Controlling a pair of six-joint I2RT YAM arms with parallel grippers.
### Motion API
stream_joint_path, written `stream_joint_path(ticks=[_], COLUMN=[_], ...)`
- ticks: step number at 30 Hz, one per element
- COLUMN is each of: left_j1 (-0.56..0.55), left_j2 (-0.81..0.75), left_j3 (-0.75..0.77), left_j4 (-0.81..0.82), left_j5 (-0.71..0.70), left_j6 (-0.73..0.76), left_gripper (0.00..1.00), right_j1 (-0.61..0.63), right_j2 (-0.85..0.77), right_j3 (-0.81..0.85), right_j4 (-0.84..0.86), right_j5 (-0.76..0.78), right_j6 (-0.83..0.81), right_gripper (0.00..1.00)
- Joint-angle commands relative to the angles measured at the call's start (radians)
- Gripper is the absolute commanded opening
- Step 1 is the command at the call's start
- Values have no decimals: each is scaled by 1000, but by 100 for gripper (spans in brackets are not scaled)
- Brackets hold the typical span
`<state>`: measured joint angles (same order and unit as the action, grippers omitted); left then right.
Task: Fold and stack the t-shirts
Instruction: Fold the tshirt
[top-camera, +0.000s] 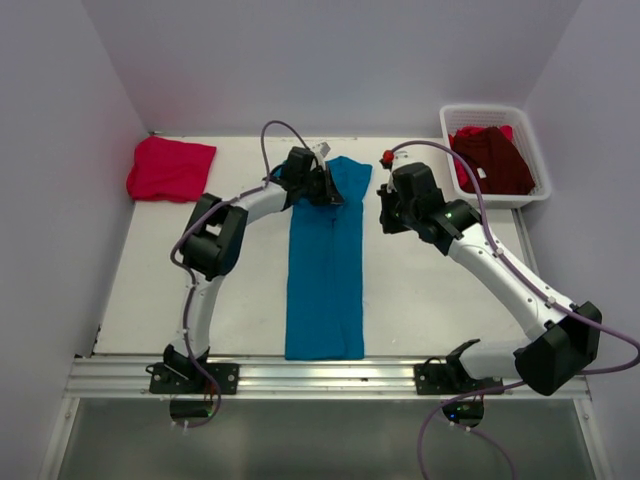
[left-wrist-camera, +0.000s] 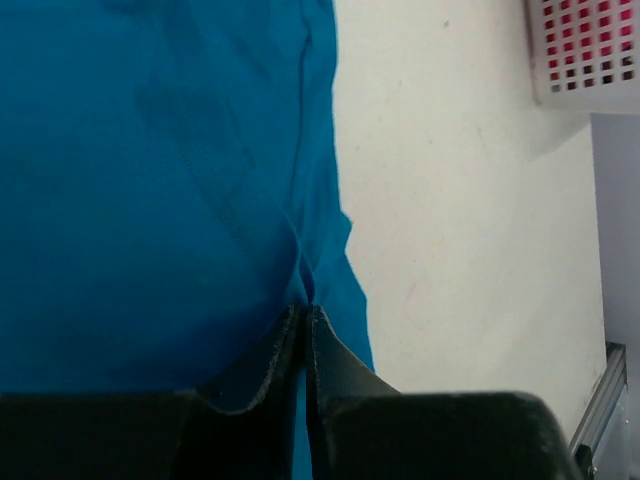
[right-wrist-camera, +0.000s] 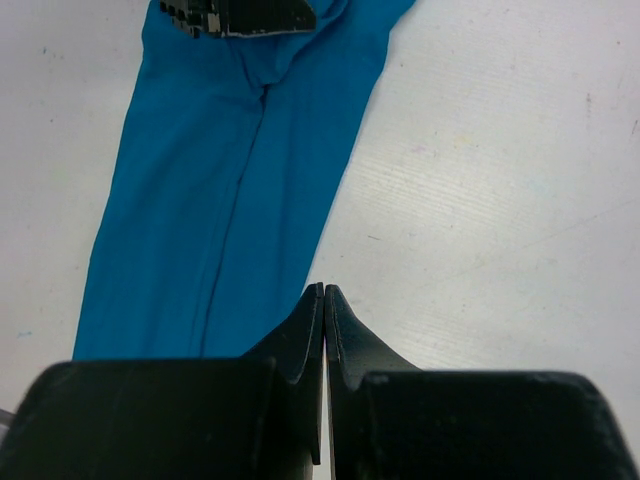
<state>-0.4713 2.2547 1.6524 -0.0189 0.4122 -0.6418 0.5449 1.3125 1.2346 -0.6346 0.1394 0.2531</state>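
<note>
The teal-blue t-shirt (top-camera: 325, 270) lies folded into a long narrow strip down the middle of the table; it also shows in the left wrist view (left-wrist-camera: 150, 180) and the right wrist view (right-wrist-camera: 220, 180). My left gripper (top-camera: 325, 186) is at its far end, shut on a pinch of the teal cloth (left-wrist-camera: 304, 310). My right gripper (top-camera: 384, 215) is shut and empty, just off the shirt's right edge (right-wrist-camera: 324, 290). The pinkish-red t-shirt (top-camera: 170, 168) lies folded at the far left. The dark maroon t-shirt (top-camera: 493, 160) is in the basket.
The white mesh basket (top-camera: 495, 108) stands at the far right corner; its corner shows in the left wrist view (left-wrist-camera: 585, 50). White walls close in the table on three sides. A metal rail (top-camera: 320, 375) runs along the near edge.
</note>
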Motion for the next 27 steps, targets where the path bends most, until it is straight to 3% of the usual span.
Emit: stream_joint_path(ticks=[1,2,3,6,7,9,12,16,21,23,26,27], left_j1=[7,7,7,7,7,7,13,80,157,158,139,105], left_j2=[16,13,2,-94,-122,-203,-305,-395,-519,-559,-662,-729], left_j3=[41,38,20,-70,-97,-156,-222,-342,-523,-583,-797,-842], left_j4=[-90,-90,-85,-4,63,95,128,195,257,231,228,229], left_j5=[4,2,-9,-56,-73,-134,-228,-260,-159,-100,-38,-38], left_j6=[54,57,60,57,57,67,91,42,36,31,31,40], left_gripper=[11,19,41,72,76,93,100,100,98,89,62,60], right_j1=[4,4,4,4,4,4,6,4,4,4,6,6], right_j2=[-29,-27,-25,-19,-18,-16,-6,7,31,42,56,54], right_j3=[-1,-3,-1,-3,-4,-7,-7,-15,-37,-49,-116,-163], right_j4=[21,23,24,26,26,30,33,46,65,81,145,163], right_j5=[6,6,5,3,3,3,-1,-4,-23,-68,-168,-188], right_j6=[3,3,5,6,8,8,8,14,34,58,109,123], right_gripper=[0,0,0,0,0,0,0,0,0,0,0,0])
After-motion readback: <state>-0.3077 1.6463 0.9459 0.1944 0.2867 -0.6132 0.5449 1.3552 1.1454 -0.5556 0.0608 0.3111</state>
